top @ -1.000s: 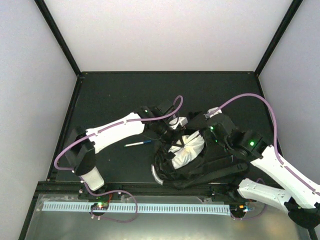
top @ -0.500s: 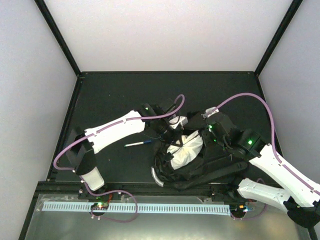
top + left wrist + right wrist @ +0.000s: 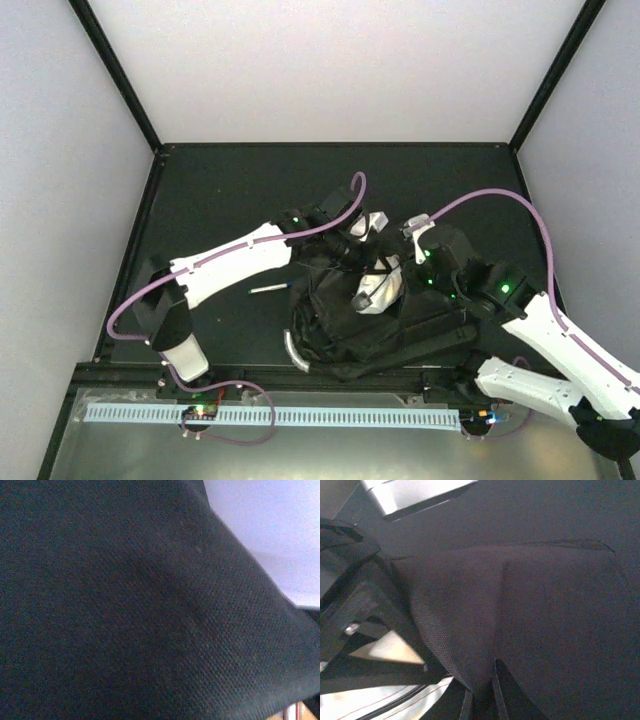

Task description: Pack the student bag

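The student bag [image 3: 335, 322] is seen lying on the dark counter [image 3: 220, 190], just below and right of the centre of the overhead view. Its long axis is set on a slant, from the lower left toward the upper right of the frame. Its grey curved handle [image 3: 293, 350] is turned to the lower left, so the top of the bag is pointed that way, and its straps are trailed toward the lower right.

A whitish item [image 3: 380, 288] is lodged in the bag's open mouth. In the right wrist view thin lines are seen across it, but nothing on it can be read. No other print is large enough to be made out.

The left pincer [image 3: 358, 248] is placed at the upper left edge of the mouth. Its fingers are hidden by black weave filling the left wrist view, and it is taken to be closed on that fabric.

The right pincer [image 3: 408, 262] is set at the upper right edge and is closed on a gathered fold of the bag.

A white pen [image 3: 270, 288] with a blue end is left on the counter, just left of the bag.
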`<state>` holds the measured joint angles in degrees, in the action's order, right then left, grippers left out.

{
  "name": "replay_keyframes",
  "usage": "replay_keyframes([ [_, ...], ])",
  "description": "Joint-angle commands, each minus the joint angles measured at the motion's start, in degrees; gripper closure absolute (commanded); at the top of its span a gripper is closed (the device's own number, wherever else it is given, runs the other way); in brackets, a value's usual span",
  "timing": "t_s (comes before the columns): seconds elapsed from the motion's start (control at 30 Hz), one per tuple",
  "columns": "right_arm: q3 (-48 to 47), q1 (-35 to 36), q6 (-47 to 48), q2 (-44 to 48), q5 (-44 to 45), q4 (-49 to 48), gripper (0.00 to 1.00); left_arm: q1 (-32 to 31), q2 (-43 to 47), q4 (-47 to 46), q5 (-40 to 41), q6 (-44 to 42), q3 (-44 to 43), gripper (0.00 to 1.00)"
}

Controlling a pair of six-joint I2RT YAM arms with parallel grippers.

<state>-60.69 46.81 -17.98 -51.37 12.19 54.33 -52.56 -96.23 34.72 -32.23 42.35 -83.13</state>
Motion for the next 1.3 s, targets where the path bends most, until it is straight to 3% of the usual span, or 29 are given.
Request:
replay_keyframes([
  [0.0, -2.08, 0.66, -1.12, 3.62, -7.58, -10.01, 0.92, -0.50, 2.06, -13.54, 10.65, 7.96, 1.66, 0.92],
  [0.07, -2.15, 0.70, -1.54, 3.53, -7.10, -10.00, 0.92, -1.26, 4.74, -20.93, 13.74, 10.66, 7.09, 0.91],
  [0.17, -2.33, 0.67, -2.79, 3.60, -3.78, -9.22, 0.93, -2.50, 7.77, -25.92, 17.95, 10.11, 10.71, 0.66],
  [0.23, -2.48, 0.65, -3.47, 3.65, -0.59, -8.46, 0.94, -2.64, 8.90, -23.58, 19.09, 7.68, 9.55, 0.45],
  [0.3, -2.74, 0.62, -4.07, 3.64, 2.06, -7.63, 0.94, -2.64, 10.21, -19.17, 20.21, 4.62, 7.34, 0.32],
  [0.57, -4.06, 0.61, -8.24, 0.33, 11.84, -3.39, 0.93, -2.33, 21.99, -7.32, 26.28, -3.23, 5.74, 0.11],
  [0.73, -4.62, 0.43, -9.20, 1.01, 13.83, -4.14, 0.92, -1.88, 33.55, -0.27, 31.29, -3.32, 12.79, 0.10],
  [0.93, -6.36, 0.29, -9.81, 0.17, 14.95, -3.65, 0.91, -1.59, 41.76, 5.30, 27.60, 2.05, 22.13, 0.13],
  [1.13, -6.37, 0.29, -10.19, -0.24, 14.90, -4.69, 0.90, -1.59, 47.07, -3.11, 16.91, 11.47, 35.45, 0.22],
  [1.27, -6.54, 0.30, -10.24, -0.67, 13.69, -5.45, 0.90, -1.63, 45.87, -9.12, 14.28, 13.77, 39.90, 0.25],
])
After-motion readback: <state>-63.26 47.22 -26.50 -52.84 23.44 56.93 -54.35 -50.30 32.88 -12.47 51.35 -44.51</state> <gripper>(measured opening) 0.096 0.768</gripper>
